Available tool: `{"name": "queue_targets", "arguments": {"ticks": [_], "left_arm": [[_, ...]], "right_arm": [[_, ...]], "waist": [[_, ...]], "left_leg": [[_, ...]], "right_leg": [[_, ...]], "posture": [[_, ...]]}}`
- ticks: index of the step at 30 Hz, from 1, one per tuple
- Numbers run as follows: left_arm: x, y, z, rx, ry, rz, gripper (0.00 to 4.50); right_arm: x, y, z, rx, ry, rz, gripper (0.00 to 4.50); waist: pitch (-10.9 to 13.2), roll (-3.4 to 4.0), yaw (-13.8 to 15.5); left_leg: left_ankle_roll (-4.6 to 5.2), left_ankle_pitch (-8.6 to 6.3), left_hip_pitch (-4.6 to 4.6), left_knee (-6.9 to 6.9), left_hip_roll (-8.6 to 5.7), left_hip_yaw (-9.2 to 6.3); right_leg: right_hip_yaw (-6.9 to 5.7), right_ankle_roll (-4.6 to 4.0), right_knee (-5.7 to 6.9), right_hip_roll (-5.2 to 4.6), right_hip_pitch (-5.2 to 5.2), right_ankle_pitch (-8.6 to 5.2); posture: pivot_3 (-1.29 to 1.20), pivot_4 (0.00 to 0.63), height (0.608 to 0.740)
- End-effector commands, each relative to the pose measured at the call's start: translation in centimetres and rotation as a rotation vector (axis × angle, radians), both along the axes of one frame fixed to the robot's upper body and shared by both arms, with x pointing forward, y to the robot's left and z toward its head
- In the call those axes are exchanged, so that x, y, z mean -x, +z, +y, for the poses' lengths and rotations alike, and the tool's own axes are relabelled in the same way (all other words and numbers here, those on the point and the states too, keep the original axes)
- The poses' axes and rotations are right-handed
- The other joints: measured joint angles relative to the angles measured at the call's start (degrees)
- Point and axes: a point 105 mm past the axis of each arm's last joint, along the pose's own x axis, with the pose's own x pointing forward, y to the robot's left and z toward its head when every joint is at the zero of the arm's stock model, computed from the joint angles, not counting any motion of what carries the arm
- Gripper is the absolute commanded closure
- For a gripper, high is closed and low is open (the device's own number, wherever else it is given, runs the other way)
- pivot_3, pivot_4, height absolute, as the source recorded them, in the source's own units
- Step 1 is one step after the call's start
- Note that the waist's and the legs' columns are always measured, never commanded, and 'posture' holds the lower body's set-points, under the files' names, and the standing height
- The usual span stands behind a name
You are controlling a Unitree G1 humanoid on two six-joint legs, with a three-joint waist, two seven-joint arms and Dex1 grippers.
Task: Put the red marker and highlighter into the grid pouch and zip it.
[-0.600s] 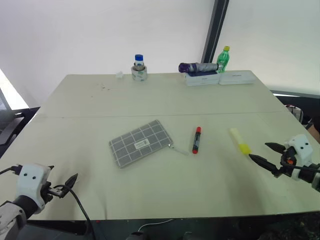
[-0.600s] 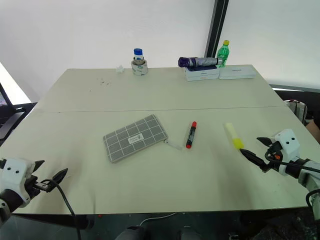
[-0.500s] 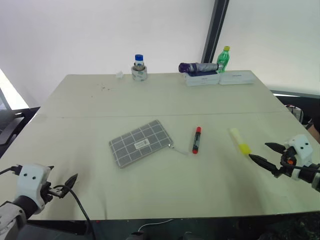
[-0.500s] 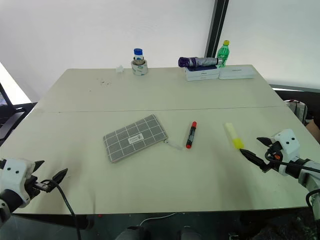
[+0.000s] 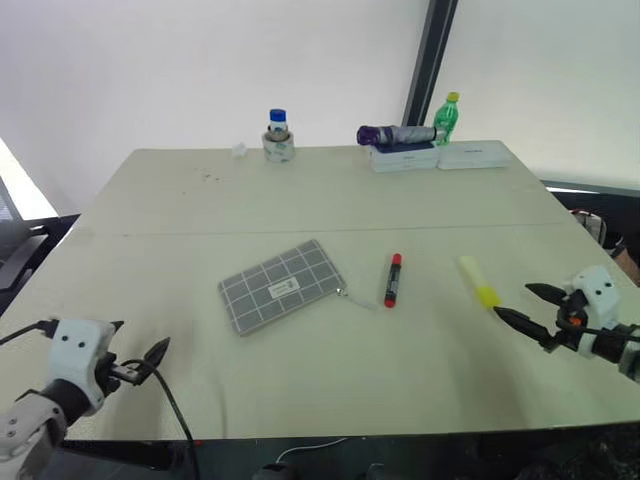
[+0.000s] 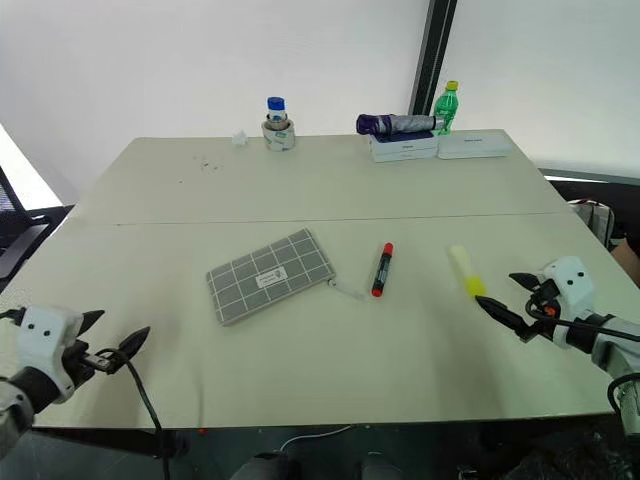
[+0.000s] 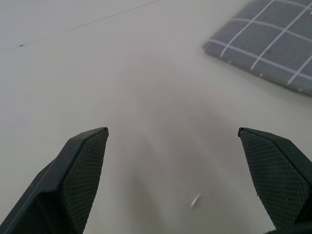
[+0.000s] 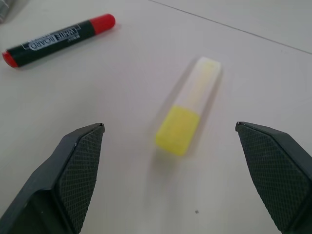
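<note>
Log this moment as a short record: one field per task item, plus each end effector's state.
pouch: flat on the table, zip pull toward the marker
marker: lying between pouch and highlighter, untouched
highlighter: lying just ahead of the right end effector
left end effector: open, empty, short of the pouch
right end effector: open, empty, aimed at the highlighter
</note>
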Motion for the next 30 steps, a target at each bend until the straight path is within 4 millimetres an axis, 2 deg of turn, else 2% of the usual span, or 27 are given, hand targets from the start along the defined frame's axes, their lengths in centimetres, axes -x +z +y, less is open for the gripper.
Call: {"name": "queue_targets", "arguments": {"ticks": [1,4,6,8,10,13,18,26,30], "left_arm": [[-0.9,1.1,-3.3,-0.03,-0.136,-0.024,0.0],[-1.3,1.2,-4.8,-0.046,-0.212,-0.015,0.0],[-1.7,1.1,-7.5,-0.088,-0.359,0.014,0.0],[-2.0,0.6,-9.0,-0.164,-0.458,0.053,0.0],[-2.5,-0.3,-9.1,-0.243,-0.497,0.1,0.0],[-3.3,-0.7,-9.1,-0.257,-0.503,0.121,0.0],[-3.8,-0.9,-7.6,-0.267,-0.465,0.118,0.0],[-3.5,-0.1,-2.6,-0.213,-0.332,0.088,0.0],[-3.4,-0.5,-2.1,-0.112,-0.29,0.101,0.0]], "right_arm": [[-0.3,2.2,1.8,0.006,0.064,-0.069,0.01],[-0.2,2.5,2.6,0.007,0.089,-0.074,0.01],[0.0,3.1,4.0,-0.001,0.134,-0.089,0.01],[0.3,3.4,5.4,-0.007,0.181,-0.093,0.01],[0.7,3.5,6.7,-0.011,0.222,-0.086,0.01],[1.0,3.5,8.0,-0.015,0.264,-0.082,0.01],[1.5,3.5,9.7,-0.037,0.309,-0.079,0.01],[1.2,3.8,12.5,-0.066,0.365,-0.09,0.01],[0.8,3.6,13.8,-0.078,0.394,-0.098,0.01]], "waist": [[-0.01,0.05,0.04],[-0.01,0.06,0.12],[0.0,0.07,0.13],[0.01,0.13,0.12],[0.0,0.18,-0.01],[0.01,0.23,-0.15],[0.02,0.23,0.04],[0.02,0.22,0.06],[0.03,0.22,0.06]], "left_leg": [[0.0,0.0,0.0,0.0,0.0,0.0],[-0.06,0.04,-0.02,0.0,0.0,0.0],[-0.17,0.09,-0.02,0.0,0.0,0.0],[-0.15,0.08,-0.02,0.0,0.0,0.0],[-0.1,0.06,-0.01,0.0,-0.01,0.0],[-0.05,0.03,-0.01,-0.02,0.0,0.0],[-0.08,0.05,-0.04,-0.02,0.0,0.0],[0.0,0.0,-0.05,-0.01,0.0,-0.02],[0.01,0.0,-0.05,0.0,0.0,-0.02]], "right_leg": [[0.0,0.0,0.0,0.0,0.0,0.0],[0.0,0.0,0.0,0.0,0.0,0.0],[0.0,0.0,-0.01,0.0,0.0,0.0],[-0.01,0.01,0.0,0.0,0.0,0.0],[0.0,0.01,0.0,0.0,0.0,0.02],[0.0,0.01,0.0,0.01,-0.03,0.01],[0.0,0.02,-0.02,0.01,-0.04,0.01],[0.0,0.02,-0.02,0.0,-0.05,0.02],[0.0,0.03,-0.02,0.0,-0.05,0.02]], "posture": [[0.0,0.15,0.74],[0.0,0.15,0.74],[0.0,0.15,0.74],[0.0,0.15,0.74],[0.0,0.15,0.74],[0.0,0.15,0.74],[0.0,0.15,0.74],[0.0,0.15,0.74],[0.0,0.15,0.74]]}}
